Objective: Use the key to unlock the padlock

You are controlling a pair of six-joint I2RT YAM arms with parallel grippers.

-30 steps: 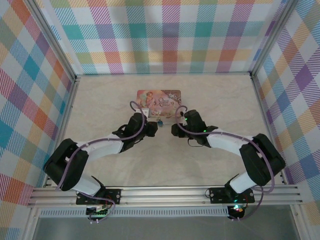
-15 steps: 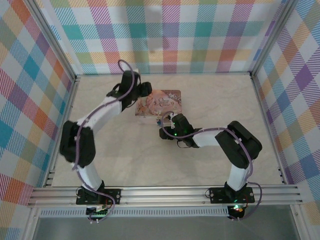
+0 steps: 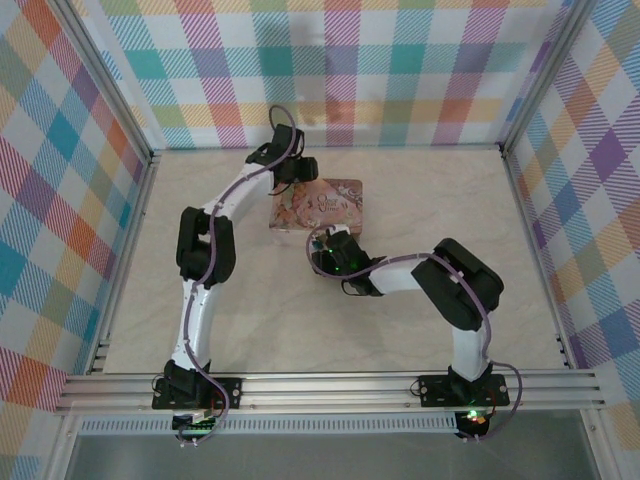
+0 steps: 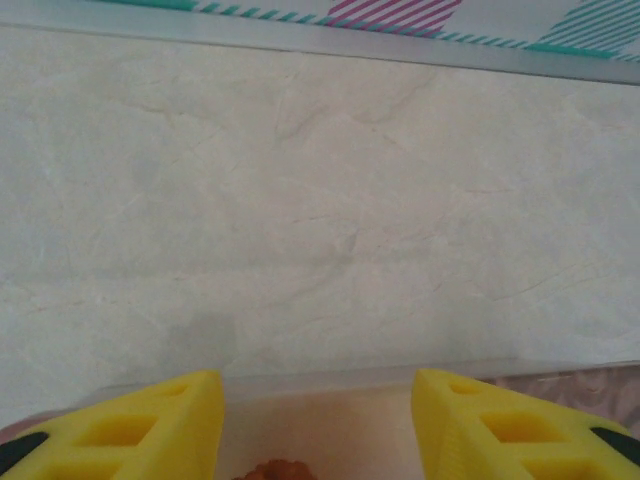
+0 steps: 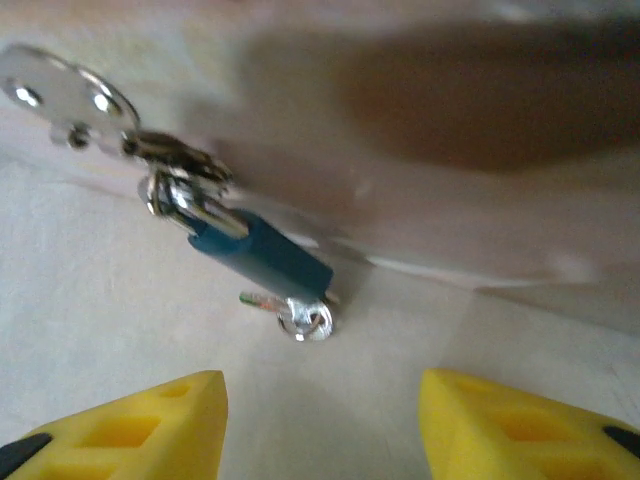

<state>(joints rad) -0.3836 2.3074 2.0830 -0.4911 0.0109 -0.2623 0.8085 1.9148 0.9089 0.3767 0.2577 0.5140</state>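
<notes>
The blue padlock (image 5: 262, 256) hangs by its silvery shackle (image 5: 178, 190) from the clasp on the front of the pink tin (image 3: 322, 205). The small silvery key (image 5: 306, 320) sticks out of the padlock's lower end, seemingly in the keyhole. My right gripper (image 5: 320, 382) is open, a short way in front of the key and touching nothing. From above, the right gripper (image 3: 322, 254) sits just before the tin's front edge. My left gripper (image 3: 299, 177) is open above the tin's far-left corner. Its yellow fingers (image 4: 160, 420) hover above the tin's far edge.
The tin's metal clasp plate (image 5: 62, 92) lies above the shackle. Bare marble tabletop (image 4: 320, 200) stretches beyond the tin to the plaid back wall (image 3: 340, 70). Metal frame rails (image 3: 130, 250) border the table left and right.
The left arm has swung from the tin's near side round to its far-left corner. The right gripper has slid left along the tin's front. Both grippers have opened wider.
</notes>
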